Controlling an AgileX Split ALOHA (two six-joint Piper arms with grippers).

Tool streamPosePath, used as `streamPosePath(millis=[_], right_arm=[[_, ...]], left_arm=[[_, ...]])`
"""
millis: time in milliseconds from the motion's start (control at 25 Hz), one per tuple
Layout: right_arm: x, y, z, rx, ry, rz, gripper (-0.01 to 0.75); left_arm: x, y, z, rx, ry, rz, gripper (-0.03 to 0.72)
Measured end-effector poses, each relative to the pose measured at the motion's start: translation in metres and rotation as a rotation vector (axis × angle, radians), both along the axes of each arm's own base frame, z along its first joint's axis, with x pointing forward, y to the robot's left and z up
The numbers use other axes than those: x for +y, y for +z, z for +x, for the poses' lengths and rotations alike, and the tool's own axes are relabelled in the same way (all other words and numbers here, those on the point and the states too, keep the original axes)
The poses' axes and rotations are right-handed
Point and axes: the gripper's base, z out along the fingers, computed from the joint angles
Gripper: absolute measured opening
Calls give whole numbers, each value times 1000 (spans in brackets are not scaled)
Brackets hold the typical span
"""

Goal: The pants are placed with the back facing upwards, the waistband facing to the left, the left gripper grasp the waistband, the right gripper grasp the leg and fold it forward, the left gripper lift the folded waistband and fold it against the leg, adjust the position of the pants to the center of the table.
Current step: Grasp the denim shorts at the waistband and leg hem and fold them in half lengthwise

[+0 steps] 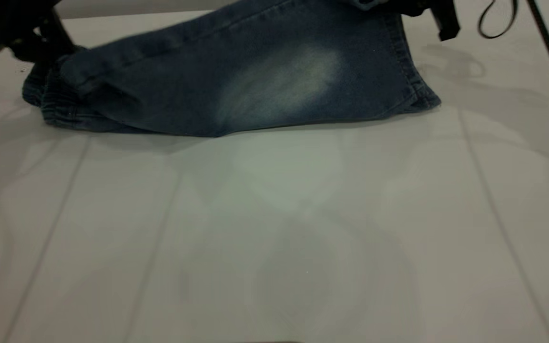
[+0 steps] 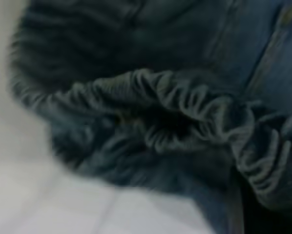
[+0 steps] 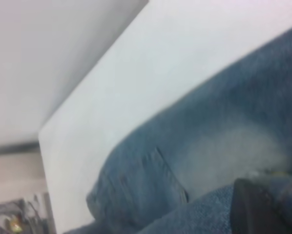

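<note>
You have one pair of pants [image 1: 236, 81] on one white table [image 1: 274, 228], and nothing else lies on the surface. Count two arms in the exterior view: one left gripper [image 1: 41, 52] at the gathered waistband [image 2: 151, 92], and one right gripper [image 1: 398, 5] at the far edge by the leg hem. One black cable loop [image 1: 496, 21] hangs near the right arm. On the denim you can make out what looks like one back pocket [image 3: 151, 180], though it is blurred.

No text, label or number can be read anywhere.
</note>
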Motion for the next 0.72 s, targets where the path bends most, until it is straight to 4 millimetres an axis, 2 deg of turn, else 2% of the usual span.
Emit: streamPosePath(millis=[240, 440, 560, 720], right_arm=[[-3, -23, 16, 71, -86, 38, 23], [-5, -25, 17, 74, -96, 37, 75], [-11, -24, 18, 70, -104, 37, 161], [-13, -19, 20, 11, -63, 40, 314]], left_arm=[[0, -18, 14, -45, 161, -89, 95], [4, -20, 19, -96, 198, -67, 125], [4, -20, 20, -122, 145, -33, 224], [4, -19, 20, -151, 65, 6, 450]])
